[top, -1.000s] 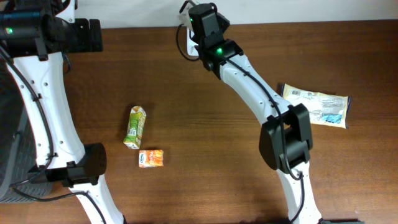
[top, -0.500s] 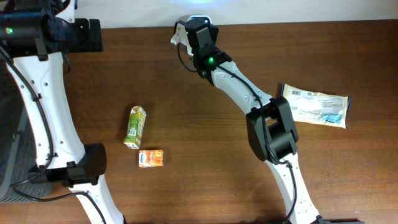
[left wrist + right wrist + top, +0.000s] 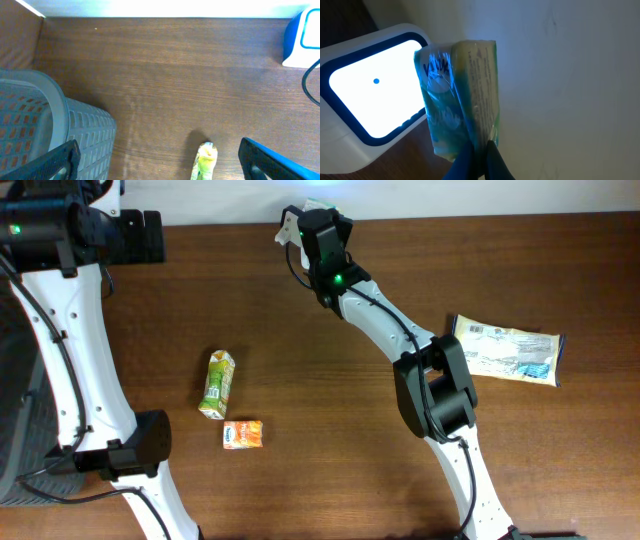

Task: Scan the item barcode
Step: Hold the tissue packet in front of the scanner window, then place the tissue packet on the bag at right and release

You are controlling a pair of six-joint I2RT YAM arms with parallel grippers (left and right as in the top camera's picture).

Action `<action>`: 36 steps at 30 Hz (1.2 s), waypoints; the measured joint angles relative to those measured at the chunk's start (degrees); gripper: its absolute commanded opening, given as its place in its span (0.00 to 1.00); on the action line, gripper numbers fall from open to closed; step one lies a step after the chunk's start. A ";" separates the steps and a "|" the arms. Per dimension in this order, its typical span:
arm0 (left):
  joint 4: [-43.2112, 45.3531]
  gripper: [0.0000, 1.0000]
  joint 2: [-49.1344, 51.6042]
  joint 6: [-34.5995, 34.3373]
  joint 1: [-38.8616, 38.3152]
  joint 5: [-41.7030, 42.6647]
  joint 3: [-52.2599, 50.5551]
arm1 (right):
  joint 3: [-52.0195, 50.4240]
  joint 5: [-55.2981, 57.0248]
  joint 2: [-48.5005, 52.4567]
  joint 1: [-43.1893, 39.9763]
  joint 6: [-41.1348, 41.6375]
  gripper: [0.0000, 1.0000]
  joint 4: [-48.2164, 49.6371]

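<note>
Swung closer to the scanner (image 3: pixel 370 100), my right end effector (image 3: pixel 477 150) is clamped on the packet's (image 3: pixel 460 100) lower edge; light, soft, slippery film, I judge.

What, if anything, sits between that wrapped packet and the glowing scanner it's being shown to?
Nothing visible. The right pincer holds the packet up just beside the scanner, by its lit window, and the right wrist view shows nothing between them.
</note>
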 measured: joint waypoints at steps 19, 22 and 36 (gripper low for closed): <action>-0.02 0.99 0.00 0.00 0.00 0.00 0.00 | -0.24 -4.50 -7.13 0.00 19.17 0.04 -19.02; 0.02 0.99 0.00 0.00 0.00 0.02 0.00 | -0.22 -4.94 -16.50 0.00 28.98 0.04 -28.04; 0.02 0.99 0.00 -0.02 0.00 0.00 0.00 | 0.96 -15.19 -31.93 -20.20 78.62 0.04 -75.23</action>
